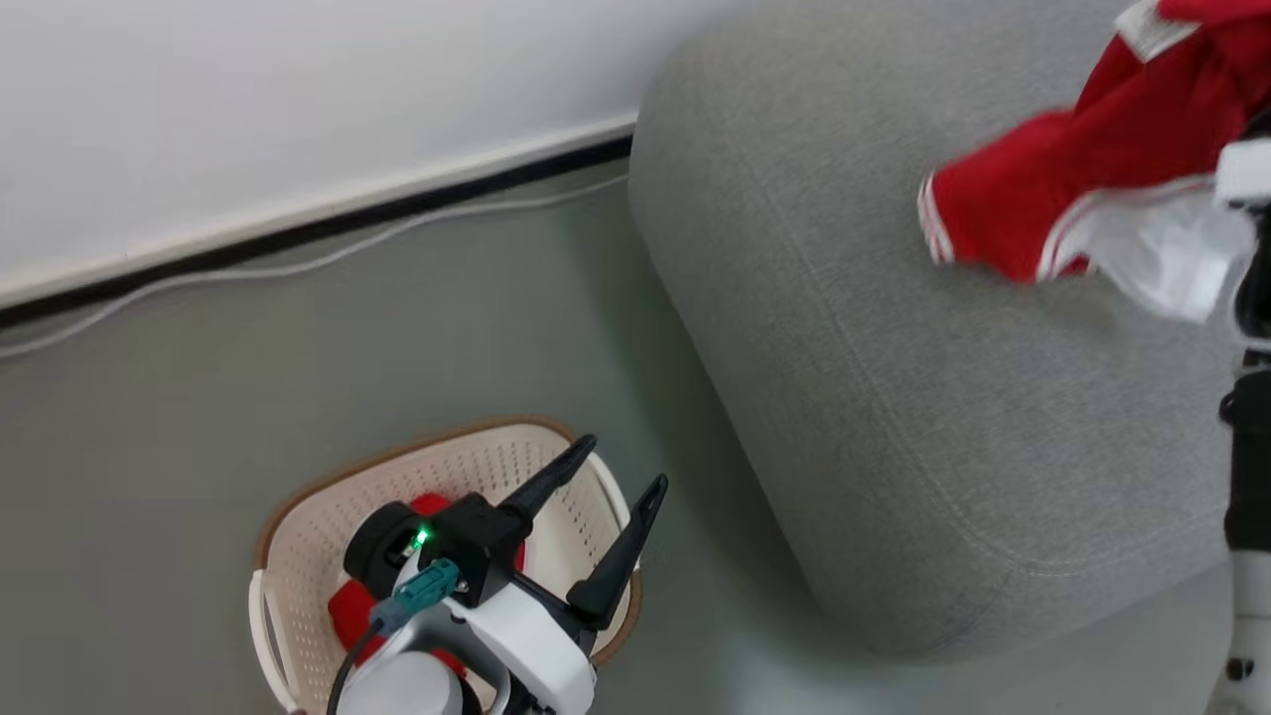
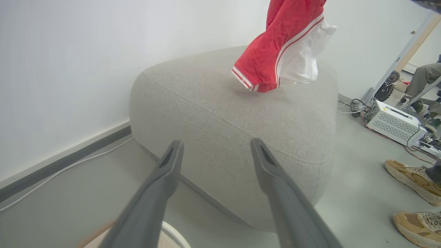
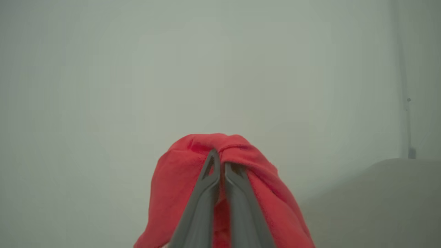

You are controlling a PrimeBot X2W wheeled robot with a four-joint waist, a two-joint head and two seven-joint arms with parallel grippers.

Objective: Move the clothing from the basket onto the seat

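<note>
The right tool [image 3: 220, 161] is pressed together on a fold of a red garment [image 3: 179, 186]. The cloth wraps over both fingertips and falls down on each side of them. In the head view this garment hangs at the far right, over the seat [image 1: 894, 397], and its top is cut off by the picture edge. It shows white stripes at the hem and a white inner layer. In the left wrist view the hem is very near the top of the seat, but I cannot tell if it touches.

The left tool [image 1: 626, 462] is spread wide and pinches nothing. It is above the basket [image 1: 298, 556], with its fingers pointing toward the seat.

The basket stands on the floor [image 1: 149, 447], just beside the seat, and its near end is cut off by the lower edge. Inside it lies red clothing [image 1: 348, 611]. The left wrist covers most of it, so I cannot say how many pieces are there.

A thin pale cable [image 1: 298, 263] runs on the floor along the wall [image 1: 298, 89].

In the left wrist view a white box [image 2: 392, 125] with wires stands on the floor beyond the seat. Two tan shoes [image 2: 410, 179] of a person are at the right edge, one partly cut off.
</note>
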